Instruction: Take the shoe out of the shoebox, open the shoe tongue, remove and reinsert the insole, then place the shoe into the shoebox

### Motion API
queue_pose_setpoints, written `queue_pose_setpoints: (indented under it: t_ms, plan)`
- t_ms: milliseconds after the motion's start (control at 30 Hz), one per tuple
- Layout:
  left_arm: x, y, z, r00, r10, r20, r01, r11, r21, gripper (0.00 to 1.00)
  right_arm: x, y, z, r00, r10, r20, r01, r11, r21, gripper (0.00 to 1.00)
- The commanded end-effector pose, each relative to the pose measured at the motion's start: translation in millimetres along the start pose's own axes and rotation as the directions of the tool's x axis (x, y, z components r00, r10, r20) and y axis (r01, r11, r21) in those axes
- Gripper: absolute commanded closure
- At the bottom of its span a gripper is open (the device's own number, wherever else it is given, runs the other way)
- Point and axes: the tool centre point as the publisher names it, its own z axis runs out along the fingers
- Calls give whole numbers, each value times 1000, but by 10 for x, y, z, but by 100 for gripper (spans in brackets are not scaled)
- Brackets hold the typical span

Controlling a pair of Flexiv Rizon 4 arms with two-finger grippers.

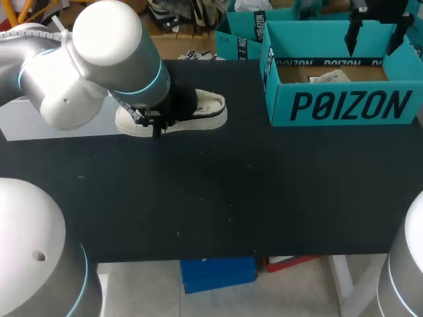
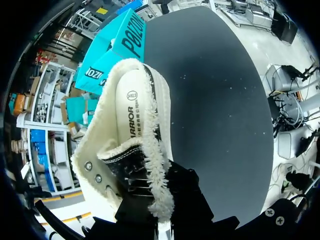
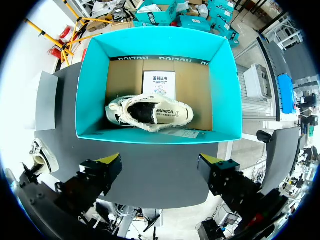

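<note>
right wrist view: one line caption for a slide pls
Open right gripper hovers over the teal shoebox, a white shoe and paper card lying inside.

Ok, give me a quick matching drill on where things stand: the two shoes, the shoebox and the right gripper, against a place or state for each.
Things:
1. shoe under the left arm
2. second shoe
3. right gripper
4. shoebox

Places or states:
A. open, above the box
B. held above the black table, outside the box
C. teal, with a paper card on its floor
D. inside the box, beside the card

Pairs: 1-B, 2-D, 3-A, 4-C
</note>
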Motion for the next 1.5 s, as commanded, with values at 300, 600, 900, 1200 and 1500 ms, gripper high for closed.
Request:
queue_pose_setpoints:
  t_ms: [300,600,900,1200,1500]
  plan:
    - [178,-231,158,997,19,-74,-18,1000,7,100,3,8,-2,1000,0,1,0,1000,2,0]
    - [421,-306,282,993,49,-111,-49,999,2,100,3,8,-2,1000,0,1,0,1000,2,0]
    - [575,-327,427,986,63,-157,-64,998,-2,100,3,8,-2,1000,0,1,0,1000,2,0]
    - [723,-309,674,982,64,-180,-69,997,-18,100,3,8,-2,1000,0,1,0,1000,2,0]
    - [874,-289,986,976,103,-193,-116,992,-57,100,3,8,-2,1000,0,1,0,1000,2,0]
